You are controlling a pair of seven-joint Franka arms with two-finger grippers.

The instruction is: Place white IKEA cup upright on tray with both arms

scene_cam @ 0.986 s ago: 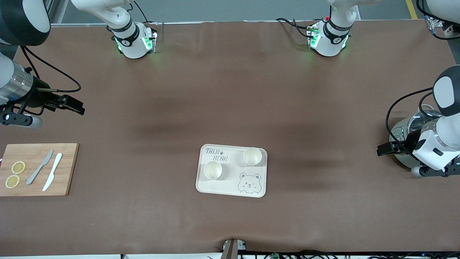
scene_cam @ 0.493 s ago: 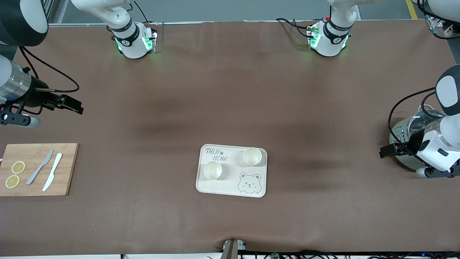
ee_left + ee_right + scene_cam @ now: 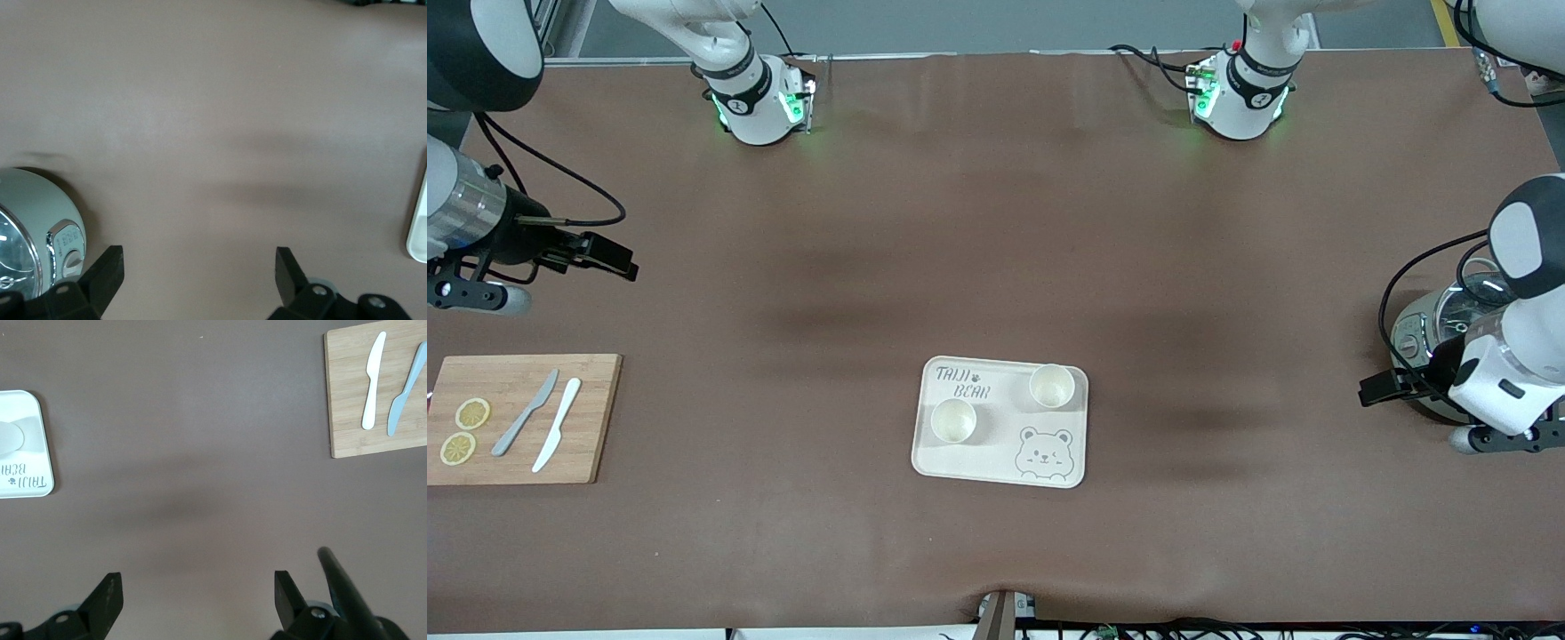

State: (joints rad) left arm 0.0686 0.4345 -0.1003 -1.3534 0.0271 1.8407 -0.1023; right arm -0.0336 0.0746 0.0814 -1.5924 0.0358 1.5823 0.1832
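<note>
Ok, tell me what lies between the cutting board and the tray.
Nothing: in the front view only bare brown tabletop runs from the wooden cutting board to the tray. The right wrist view shows the same empty stretch.

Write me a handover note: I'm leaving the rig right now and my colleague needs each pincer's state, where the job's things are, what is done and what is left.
Left pincer: open, empty, over the table at the left arm's end, beside a glass-topped appliance.
Right pincer: open, empty, over the table at the right arm's end, above the cutting board's end of the table.
Tray: mid-table, toward the front camera.
Done: two white cups stand upright on the tray, apart from each other.
Left: no cup lies off the tray in these views; both arms are clear of it, so probably nothing remains but parking.
</note>
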